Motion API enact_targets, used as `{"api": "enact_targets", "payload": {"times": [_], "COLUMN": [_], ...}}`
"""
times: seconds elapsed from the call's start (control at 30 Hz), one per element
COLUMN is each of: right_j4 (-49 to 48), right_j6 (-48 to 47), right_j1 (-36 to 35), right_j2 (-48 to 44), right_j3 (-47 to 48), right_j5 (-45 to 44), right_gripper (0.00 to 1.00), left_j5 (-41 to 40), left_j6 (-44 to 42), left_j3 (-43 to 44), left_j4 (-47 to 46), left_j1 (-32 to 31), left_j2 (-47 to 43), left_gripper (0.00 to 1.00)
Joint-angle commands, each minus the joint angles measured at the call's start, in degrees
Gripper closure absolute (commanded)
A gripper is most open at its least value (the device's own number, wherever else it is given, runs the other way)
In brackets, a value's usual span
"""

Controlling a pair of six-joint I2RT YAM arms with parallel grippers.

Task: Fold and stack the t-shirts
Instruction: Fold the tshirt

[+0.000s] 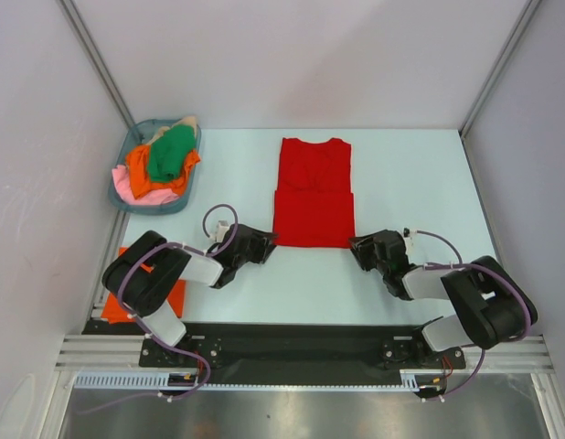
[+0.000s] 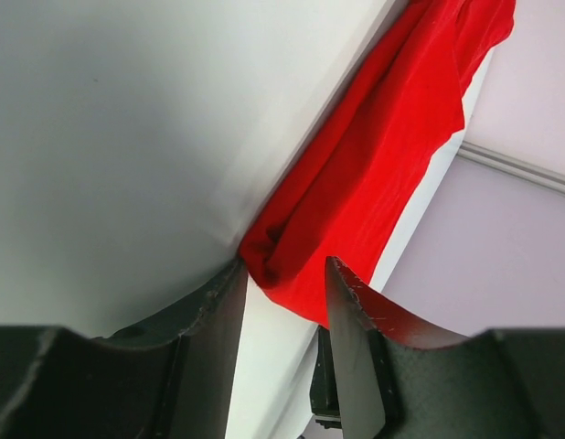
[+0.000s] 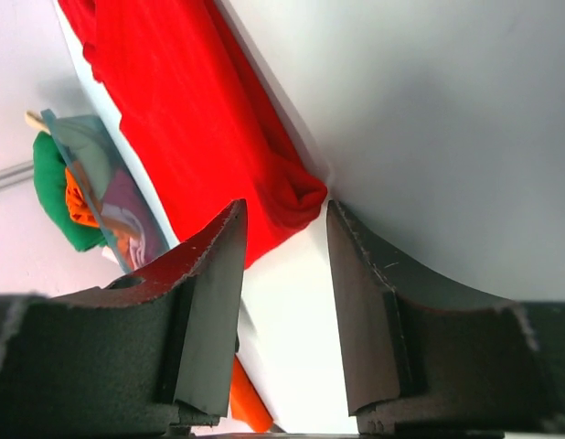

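smooth pale table (image 1: 410, 183) — creased red t-shirt (image 1: 313, 194)

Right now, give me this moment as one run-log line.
stage: red t-shirt partly folded, table centre | left gripper: open at near left corner | right gripper: open at near right corner | basket: shirts inside

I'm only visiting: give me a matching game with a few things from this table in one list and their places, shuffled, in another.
Things:
1 red t-shirt
2 green t-shirt
3 basket
4 flat orange t-shirt

Places:
A far left corner of the table
B partly under the left arm
C middle of the table
D on the basket's pile

Pairs: 1-C, 2-D, 3-A, 4-B.
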State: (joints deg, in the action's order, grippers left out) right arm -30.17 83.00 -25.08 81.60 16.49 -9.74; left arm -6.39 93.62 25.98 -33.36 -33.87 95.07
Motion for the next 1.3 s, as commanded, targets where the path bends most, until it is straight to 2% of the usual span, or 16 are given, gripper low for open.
{"api": "enact_targets", "payload": {"times": [0.0, 0.17, 0.33, 0.4, 0.43, 0.47, 0.5, 0.53, 0.67, 0.73, 0.87, 0.97, 1.0, 1.13, 1.23, 1.27], "right_j4": [7.9, 8.7, 8.1, 7.0, 6.4, 5.7, 4.8, 4.5, 5.1, 7.3, 18.2, 29.9, 38.2, 52.7, 62.7, 66.3], "right_j6": [-0.2, 0.8, 0.9, 0.6, -0.2, -0.8, -1.6, -2.8, -6.9, -7.7, -9.7, -9.6, -8.6, -4.9, -1.3, 0.3], "right_j1": [-0.2, -0.2, -0.3, -0.3, -0.3, -0.2, -0.2, -0.2, -0.2, -0.1, -1.8, -4.7, -5.8, -13.5, -21.7, -26.8], "right_j2": [1.7, 2.9, 4.2, 4.6, 4.9, 5.3, 5.2, 4.8, 1.3, -3.8, -17.3, -30.0, -36.9, -50.3, -57.8, -59.1], "right_j3": [0.8, 2.0, 2.1, 2.1, 2.1, 2.0, 1.8, 1.5, 0.1, -1.7, -3.2, -3.6, -3.7, -3.2, -1.1, -0.6], "right_j5": [-4.7, -3.7, -4.3, -4.0, -3.7, -2.8, -2.7, -2.5, 0.4, 1.3, 1.9, 1.8, 1.5, -2.0, -7.2, -8.9], "right_gripper": [0.55, 0.57, 0.62, 0.73, 0.82, 0.98, 1.00, 1.00, 1.00, 1.00, 1.00, 1.00, 1.00, 1.00, 1.00, 1.00], "left_j5": [-1.8, -1.6, -2.6, -2.4, -2.0, -1.8, -1.3, -0.6, 0.2, 0.2, -0.5, -3.6, -4.5, -9.2, -15.0, -16.4], "left_j6": [-0.2, -0.1, 0.3, -0.5, -0.5, -1.0, -1.2, -1.6, -4.2, -5.3, -5.7, -5.0, -4.2, 0.9, 3.9, 4.5], "left_j3": [-0.1, 0.4, 0.0, 0.0, -0.1, -0.4, -0.9, -1.0, -3.6, -6.2, -11.5, -12.1, -12.2, -14.1, -13.8, -13.2], "left_j4": [6.1, 5.7, 5.5, 4.1, 3.6, 1.7, 0.9, 0.7, 0.1, 0.3, 5.4, 14.4, 16.9, 26.4, 38.8, 40.9], "left_j1": [-0.5, -0.6, -0.4, -0.3, -0.1, -0.1, -0.1, 0.0, -0.7, -1.6, -4.4, -9.1, -10.7, -19.5, -25.7, -27.1], "left_j2": [2.5, 3.3, 2.8, 3.3, 3.5, 3.5, 3.7, 3.6, 0.0, -4.2, -13.6, -22.7, -24.9, -37.2, -47.1, -49.1], "left_gripper": [0.53, 0.56, 0.64, 0.73, 0.82, 0.87, 0.95, 1.00, 1.00, 1.00, 1.00, 1.00, 1.00, 1.00, 1.00, 1.00]}}
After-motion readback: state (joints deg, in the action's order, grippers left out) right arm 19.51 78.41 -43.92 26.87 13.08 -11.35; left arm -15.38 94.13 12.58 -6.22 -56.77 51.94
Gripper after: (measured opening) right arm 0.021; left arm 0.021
